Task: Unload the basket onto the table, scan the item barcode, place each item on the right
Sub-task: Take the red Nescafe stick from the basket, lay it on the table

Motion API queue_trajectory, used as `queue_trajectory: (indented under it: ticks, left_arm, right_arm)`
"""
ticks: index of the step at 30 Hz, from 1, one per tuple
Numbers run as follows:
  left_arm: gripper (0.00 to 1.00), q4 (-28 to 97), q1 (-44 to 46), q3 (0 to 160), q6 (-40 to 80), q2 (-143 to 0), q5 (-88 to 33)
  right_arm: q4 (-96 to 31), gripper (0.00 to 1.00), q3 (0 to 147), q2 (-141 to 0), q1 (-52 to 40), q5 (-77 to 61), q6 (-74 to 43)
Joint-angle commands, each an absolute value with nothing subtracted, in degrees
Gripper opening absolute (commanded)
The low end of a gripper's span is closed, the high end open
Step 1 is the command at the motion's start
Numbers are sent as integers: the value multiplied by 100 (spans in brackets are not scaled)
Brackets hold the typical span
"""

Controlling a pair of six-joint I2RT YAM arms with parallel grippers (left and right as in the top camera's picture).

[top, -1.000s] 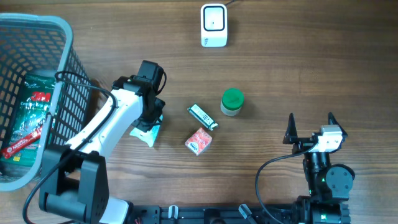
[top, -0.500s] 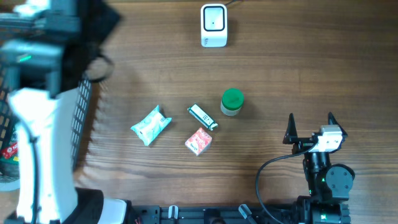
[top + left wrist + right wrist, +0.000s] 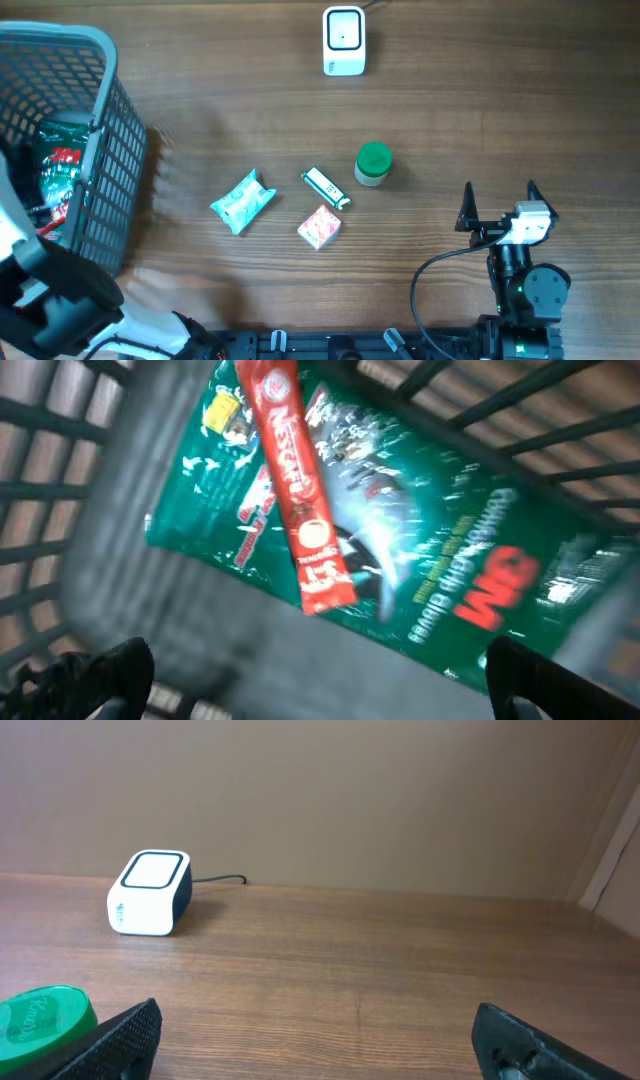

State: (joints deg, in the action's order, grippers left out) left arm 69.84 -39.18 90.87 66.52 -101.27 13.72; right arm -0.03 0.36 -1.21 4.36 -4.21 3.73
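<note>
1. Wooden worktop (image 3: 500, 100) fills the overhead view, with a white scanner (image 3: 343, 40) at the far edge and a grey basket (image 3: 112, 150) on the left.
2. A second ago the left arm stood over the teal packet (image 3: 243, 201). Now that packet lies free near a small cylinder (image 3: 326, 187), a pink packet (image 3: 319, 227) and a green-lidded jar (image 3: 374, 163).
3. That arm has swung back, and the left gripper (image 3: 320, 690) hangs over the basket with its jaws spread wide and empty.
4. Below it lies a green packet (image 3: 430, 560) with a red stick (image 3: 300, 490) across it.
5. Parked at the near right, the right gripper (image 3: 325, 1045) is fully open and holds nothing.
6. The teal packet looks finished with. The next item to scan is probably in the basket, and nothing is at the scanner yet.
</note>
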Motion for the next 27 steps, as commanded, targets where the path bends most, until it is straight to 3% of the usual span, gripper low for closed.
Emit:
queue_trajectory:
  ticks: [1, 5, 8, 9, 12, 15, 16, 17, 18, 24, 27]
  left_arm:
    - [100, 6108, -4005, 8029, 6626, -10145, 1490]
    - [99, 5468, -4014, 7426, 6528, -10320, 2298]
    - [96, 4884, -4014, 7408, 5566, -10667, 2366]
    - [91, 4831, -4014, 7408, 5568, -10757, 2366]
    - [60, 4687, -4014, 7408, 5570, -11026, 2342]
    - [59, 4672, -4014, 7408, 5568, -11327, 2349]
    - [49, 4694, -4014, 7408, 5568, -11360, 2346]
    - [18, 4737, -4014, 7411, 5570, -11369, 2346]
    - [4, 4805, -4014, 7428, 5572, -11340, 2346]
    - [4, 5516, -4007, 8453, 5614, -10213, 2003]
    - [4, 5592, -3972, 8890, 5616, -8976, 803]
  right_arm:
    - [12, 100, 30, -80, 434, -384, 301]
    - [12, 100, 30, -80, 434, -384, 301]
    - [12, 100, 30, -80, 434, -384, 298]
    - [12, 100, 30, -80, 434, -384, 301]
    - [12, 100, 30, -80, 434, -384, 298]
    - [12, 100, 30, -80, 434, -384, 301]
    - [12, 100, 30, -80, 434, -384, 301]
    - [12, 100, 30, -80, 434, -384, 298]
    - [12, 100, 30, -80, 434, -384, 301]
    - [12, 100, 30, -80, 434, -384, 298]
    - [12, 100, 30, -80, 434, -384, 298]
